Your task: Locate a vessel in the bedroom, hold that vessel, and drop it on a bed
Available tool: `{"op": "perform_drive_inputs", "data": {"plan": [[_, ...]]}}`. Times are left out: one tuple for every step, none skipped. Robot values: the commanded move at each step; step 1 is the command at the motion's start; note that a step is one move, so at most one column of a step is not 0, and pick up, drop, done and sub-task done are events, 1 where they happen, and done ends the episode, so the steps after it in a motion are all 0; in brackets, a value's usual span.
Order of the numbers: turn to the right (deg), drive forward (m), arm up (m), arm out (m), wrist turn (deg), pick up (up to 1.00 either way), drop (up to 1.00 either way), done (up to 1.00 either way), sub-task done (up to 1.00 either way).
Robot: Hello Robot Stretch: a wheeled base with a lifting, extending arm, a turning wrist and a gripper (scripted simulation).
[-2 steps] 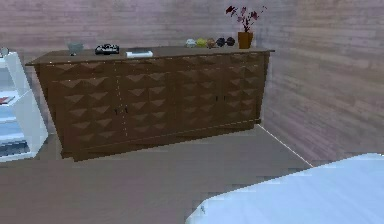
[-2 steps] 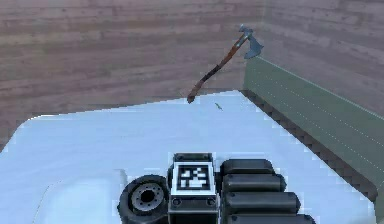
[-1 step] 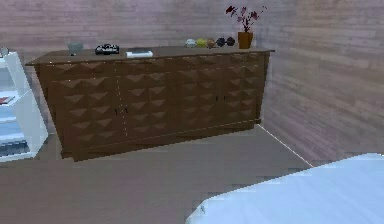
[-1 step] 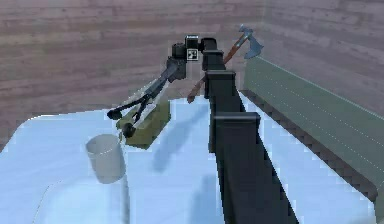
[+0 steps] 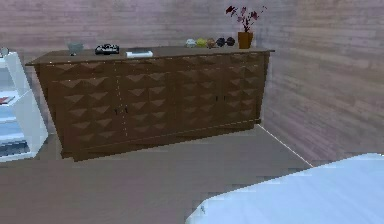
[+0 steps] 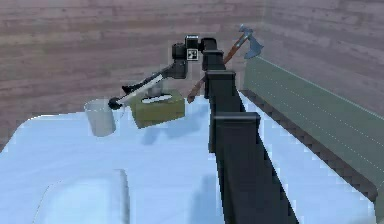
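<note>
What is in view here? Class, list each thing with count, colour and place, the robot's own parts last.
sideboard: one, dark brown, against the forward view's far wall
potted plant: one, reddish leaves, sideboard's right end
small items: several, dark and pale, on the sideboard
shelf unit: one, white, forward view's left edge
bed: one, pale blue-white, across the arm side view
pillow: one, white, bed's lower left
vessel: one, pale, left of the box
box: one, olive-tan, on the bed beside the arm
panel: one, green, arm side view's right
arm: one, dark bar, rising from the bottom edge
fingers: two, dark, thin; whether they hold anything cannot be told
</note>
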Motion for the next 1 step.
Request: {"op": "perform_drive_inputs", "data": {"plan": [[0.0, 0.00, 0.00, 0.00, 45.0, 0.00, 0.00, 0.00, 0.00]]}}
